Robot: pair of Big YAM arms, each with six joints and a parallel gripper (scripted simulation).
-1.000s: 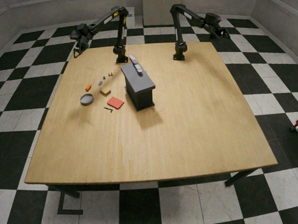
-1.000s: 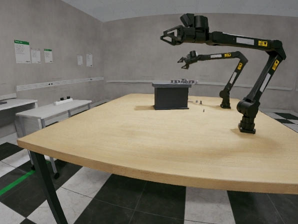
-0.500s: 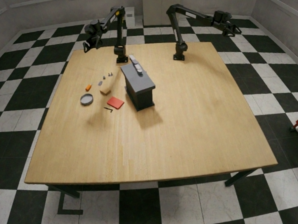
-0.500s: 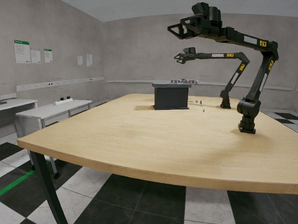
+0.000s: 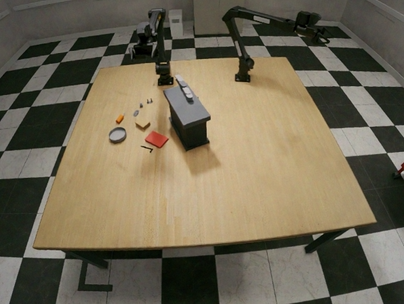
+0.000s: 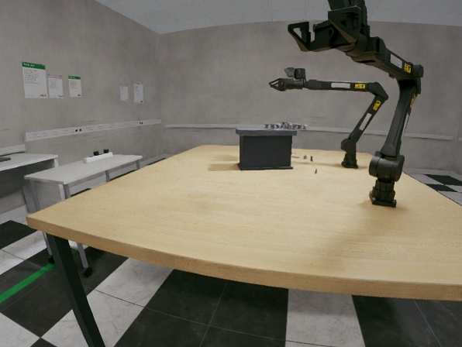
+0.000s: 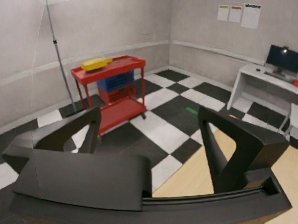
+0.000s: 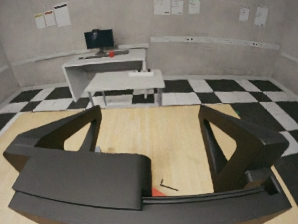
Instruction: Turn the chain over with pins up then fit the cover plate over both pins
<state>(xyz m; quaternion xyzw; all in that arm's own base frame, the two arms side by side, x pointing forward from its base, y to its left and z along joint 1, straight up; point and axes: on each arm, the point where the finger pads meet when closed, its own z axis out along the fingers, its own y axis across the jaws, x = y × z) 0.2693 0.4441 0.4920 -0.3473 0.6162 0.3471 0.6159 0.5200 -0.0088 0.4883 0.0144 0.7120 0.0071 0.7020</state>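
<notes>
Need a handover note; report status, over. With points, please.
Left gripper (image 5: 326, 36) (image 6: 298, 36) (image 7: 149, 107), right gripper (image 5: 143, 55) (image 6: 272, 84) (image 8: 149, 107): open, empty. Chain (image 5: 188, 93) (image 6: 286, 126) on block (image 5: 190, 110) (image 6: 265, 151), one end overhanging. No obstruction seen above it.

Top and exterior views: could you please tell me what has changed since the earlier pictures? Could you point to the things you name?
The left gripper (image 5: 325, 36) (image 6: 309, 19) (image 7: 149, 111) has risen and swung outward; the right gripper (image 5: 142, 55) (image 6: 273, 84) (image 8: 150, 110) has risen and swung inward, toward its arm's base. Neither took hold of anything. The chain (image 5: 188, 93) (image 6: 286, 125) and block (image 5: 186, 108) (image 6: 266, 152) stayed put.
</notes>
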